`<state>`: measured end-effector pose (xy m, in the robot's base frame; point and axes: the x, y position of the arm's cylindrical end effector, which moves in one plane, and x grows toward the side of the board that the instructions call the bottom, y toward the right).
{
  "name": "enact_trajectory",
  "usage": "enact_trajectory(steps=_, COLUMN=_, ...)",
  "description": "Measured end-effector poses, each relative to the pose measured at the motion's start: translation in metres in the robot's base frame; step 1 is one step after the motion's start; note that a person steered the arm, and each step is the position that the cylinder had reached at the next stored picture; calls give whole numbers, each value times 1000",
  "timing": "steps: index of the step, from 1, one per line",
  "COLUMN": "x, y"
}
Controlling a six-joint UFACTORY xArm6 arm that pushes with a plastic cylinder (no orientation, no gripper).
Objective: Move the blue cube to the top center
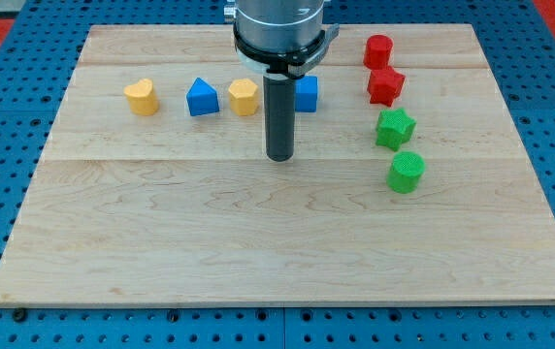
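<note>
Wooden board (161, 223) on blue pegboard. Blue cube (307, 94) just up-right of my tip (278, 157), partly hidden behind rod, apart. No claw; nothing held.

My tip (278, 157) is resting on the pale wooden desk (258, 242), with the blue plastic cube (306, 93) sitting near at one o'clock, partly hidden behind the dark rod (278, 116).
</note>
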<state>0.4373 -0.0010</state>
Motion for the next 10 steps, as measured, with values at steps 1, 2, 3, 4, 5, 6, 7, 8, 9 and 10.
enact_trajectory(steps=1, x=0, y=-2)
enact_trajectory(steps=2, x=0, y=-8)
enact_trajectory(steps=3, x=0, y=-10)
enact_trajectory(steps=4, x=0, y=-10)
enact_trajectory(steps=5, x=-5, y=-16)
enact_trajectory(steps=6, x=-5, y=-22)
enact_trajectory(steps=7, x=-5, y=-34)
enact_trajectory(steps=8, x=-21, y=-22)
enact_trajectory(steps=9, x=-54, y=29)
enact_trajectory(steps=10, x=-70, y=47)
